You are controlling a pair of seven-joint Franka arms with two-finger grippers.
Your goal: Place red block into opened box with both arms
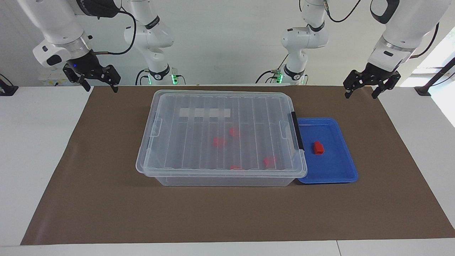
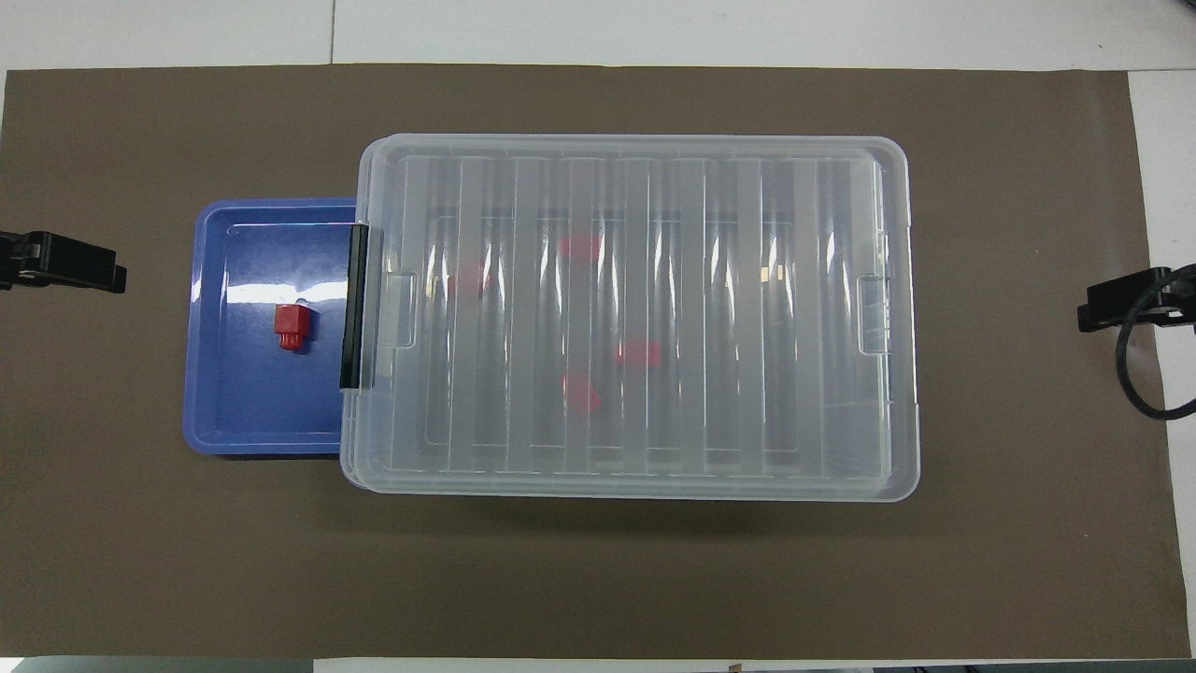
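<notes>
A small red block (image 1: 318, 148) (image 2: 291, 326) lies in a shallow blue tray (image 1: 341, 170) (image 2: 234, 411). The tray stands beside the box, toward the left arm's end of the table. The box (image 1: 177, 142) (image 2: 841, 280) is a large clear bin with its ribbed lid lying flat on top and a black latch bar (image 1: 297, 130) (image 2: 353, 308) on the end by the tray. Several red blocks show through the lid. My left gripper (image 1: 360, 95) (image 2: 65, 262) hangs open and empty over the mat's edge past the tray. My right gripper (image 1: 100, 88) (image 2: 1121, 304) hangs open and empty over the mat's edge at the right arm's end.
A brown mat (image 1: 106, 199) (image 2: 187, 561) covers the white table under the box and tray. Both arm bases stand at the robots' edge of the table. A black cable (image 2: 1135, 374) loops by the right gripper.
</notes>
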